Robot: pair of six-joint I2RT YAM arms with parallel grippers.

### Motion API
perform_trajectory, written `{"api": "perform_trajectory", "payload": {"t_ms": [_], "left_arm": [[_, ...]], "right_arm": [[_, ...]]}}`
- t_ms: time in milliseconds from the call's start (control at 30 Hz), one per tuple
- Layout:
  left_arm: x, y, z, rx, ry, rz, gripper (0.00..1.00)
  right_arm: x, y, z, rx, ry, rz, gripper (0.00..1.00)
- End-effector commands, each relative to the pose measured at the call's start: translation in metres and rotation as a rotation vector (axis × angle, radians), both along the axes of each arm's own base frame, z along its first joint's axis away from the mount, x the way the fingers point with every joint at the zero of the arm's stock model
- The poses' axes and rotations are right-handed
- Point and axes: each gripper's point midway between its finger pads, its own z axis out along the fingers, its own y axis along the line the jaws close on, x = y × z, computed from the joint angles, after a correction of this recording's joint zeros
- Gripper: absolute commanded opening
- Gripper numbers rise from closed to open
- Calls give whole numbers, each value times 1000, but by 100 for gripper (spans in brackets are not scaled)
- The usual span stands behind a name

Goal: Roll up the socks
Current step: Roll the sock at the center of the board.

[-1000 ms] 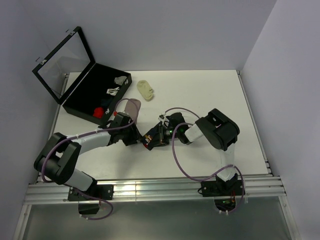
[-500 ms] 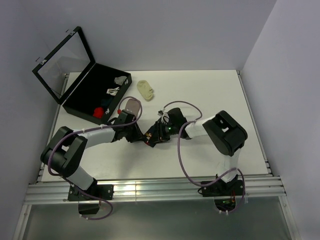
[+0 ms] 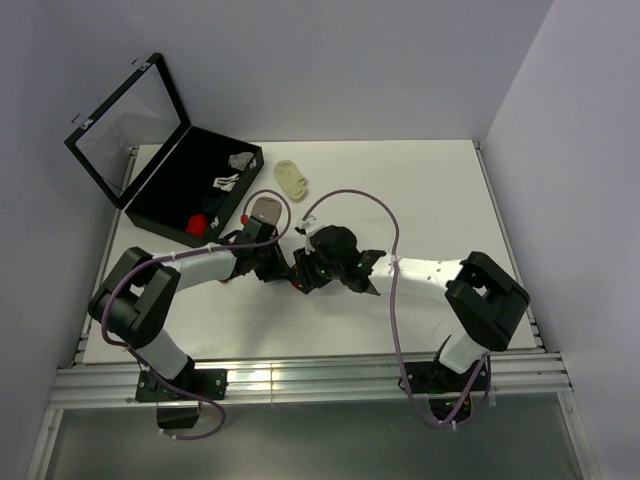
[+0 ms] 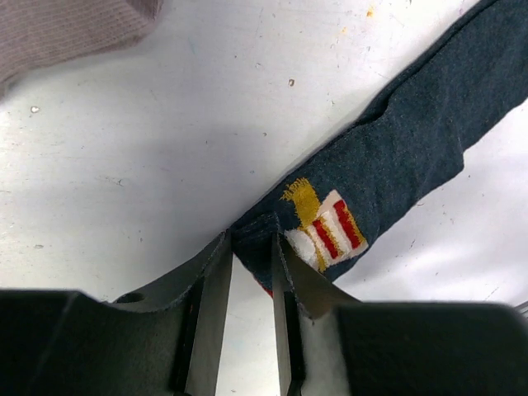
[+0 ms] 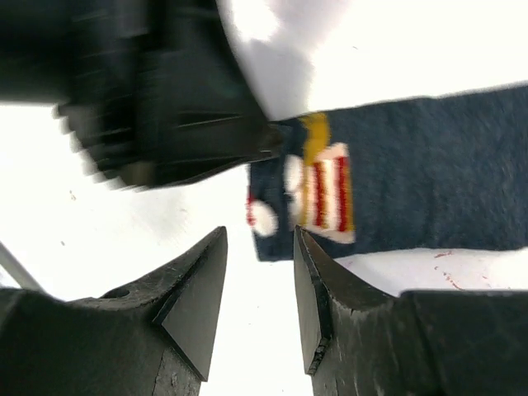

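The navy sock (image 4: pixel 404 148), with a red, white and yellow patch, lies flat on the white table and runs up to the right. My left gripper (image 4: pixel 252 241) is shut on its near end. In the right wrist view the sock (image 5: pixel 429 181) lies just beyond my right gripper (image 5: pixel 260 235), which is open and empty, with the left gripper's black body at the upper left. In the top view both grippers, left (image 3: pixel 281 267) and right (image 3: pixel 307 274), meet over the sock and mostly hide it. The dusty-pink sock (image 3: pixel 265 212) lies behind them. The beige sock is not clearly visible.
A black case (image 3: pixel 160 195) with its lid open stands at the back left, holding a red item (image 3: pixel 204 222) and small white-grey items (image 3: pixel 238 160). A small pale-yellow sock (image 3: pixel 292 178) lies beside the case. Purple cables loop over both arms.
My left gripper has barely moved. My right arm's elbow has swung out to the right and stretched flat, while its gripper stayed at the navy sock.
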Motion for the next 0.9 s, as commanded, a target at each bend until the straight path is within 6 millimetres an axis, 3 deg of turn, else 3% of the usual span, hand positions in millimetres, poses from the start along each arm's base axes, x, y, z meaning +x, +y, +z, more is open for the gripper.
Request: {"api": "perform_trajectory", "payload": {"t_ms": [0,133,300,867], "left_arm": [[-32,35,-43,197,125,-21,32],[-33,34,-43,203,128,-31,32],[-33,33,-44,208,132,-41,32],[-33,32,-43,219,129,-52,30]], "right_arm": [[7,-2,19,-119,-208,25,45],[-3,11,17,-183,-284,93,43],[-11,24,-1,-273,-326,148,40],[-1,5,-42,-462,-359,97,39]]}}
